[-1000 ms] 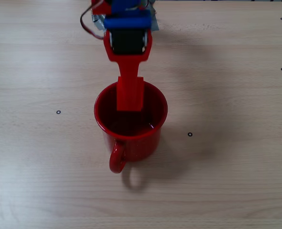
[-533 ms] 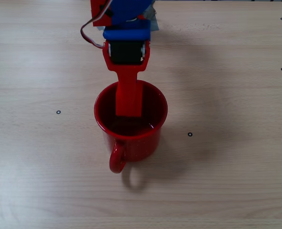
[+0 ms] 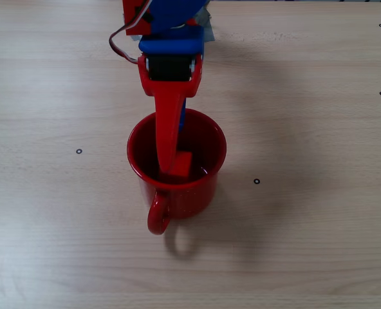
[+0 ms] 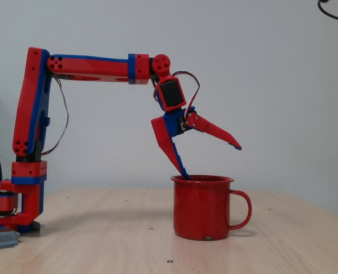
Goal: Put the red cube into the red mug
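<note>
Since a moment ago the tool (image 4: 209,160) has spread wide, dropping the red cube (image 3: 180,165) into the red mug (image 3: 206,187); next, lift clear.

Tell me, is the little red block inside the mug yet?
Yes. The red cube lies inside the red mug, and the open gripper has let go.

both fixed views are evenly and brightly lit, with no harsh glare. in the overhead view a soft, diffuse shadow is cast on the table (image 3: 319,129) to the right of the mug (image 3: 177,193). focus is slightly soft throughout; little edge distortion is seen.
</note>
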{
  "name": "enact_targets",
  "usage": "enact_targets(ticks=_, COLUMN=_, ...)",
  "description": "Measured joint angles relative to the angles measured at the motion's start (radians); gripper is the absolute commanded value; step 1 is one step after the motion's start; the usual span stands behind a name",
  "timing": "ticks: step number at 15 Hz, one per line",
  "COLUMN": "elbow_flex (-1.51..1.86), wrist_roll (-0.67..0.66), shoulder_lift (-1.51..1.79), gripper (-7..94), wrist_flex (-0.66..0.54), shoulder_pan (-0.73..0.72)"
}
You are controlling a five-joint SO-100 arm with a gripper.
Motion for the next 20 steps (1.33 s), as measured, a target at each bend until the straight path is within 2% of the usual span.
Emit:
enact_targets(ticks=3, elbow_flex=0.000, wrist_roll=-0.003, shoulder_lift=0.002, gripper=16, wrist_flex=-0.011, shoulder_pan=0.000)
enact_targets(ticks=4, elbow_flex=0.000, wrist_roll=-0.008, shoulder_lift=0.011, gripper=3, wrist_flex=-0.034, shoulder_pan=0.000)
enact_targets(ticks=5, elbow_flex=0.002, wrist_roll=-0.029, shoulder_lift=0.040, gripper=0, wrist_flex=-0.051, shoulder_pan=-0.003)
enact_targets(ticks=9, elbow_flex=0.120, wrist_roll=-0.225, shoulder_lift=0.307, gripper=0, wrist_flex=-0.077, shoulder_pan=-0.028)
enact_targets(ticks=11, elbow_flex=0.245, wrist_roll=-0.273, shoulder_lift=0.485, gripper=0, wrist_flex=-0.067, shoulder_pan=-0.055)
enact_targets(ticks=12, elbow_flex=0.316, wrist_roll=-0.273, shoulder_lift=0.572, gripper=0, wrist_flex=-0.034, shoulder_pan=-0.055)
enact_targets(ticks=15, elbow_flex=0.703, wrist_roll=-0.245, shoulder_lift=0.922, gripper=0, wrist_flex=-0.037, shoulder_pan=-0.055)
enact_targets(ticks=20, elbow_flex=1.204, wrist_roll=-0.101, shoulder_lift=1.307, gripper=0, wrist_flex=-0.138, shoulder_pan=0.002)
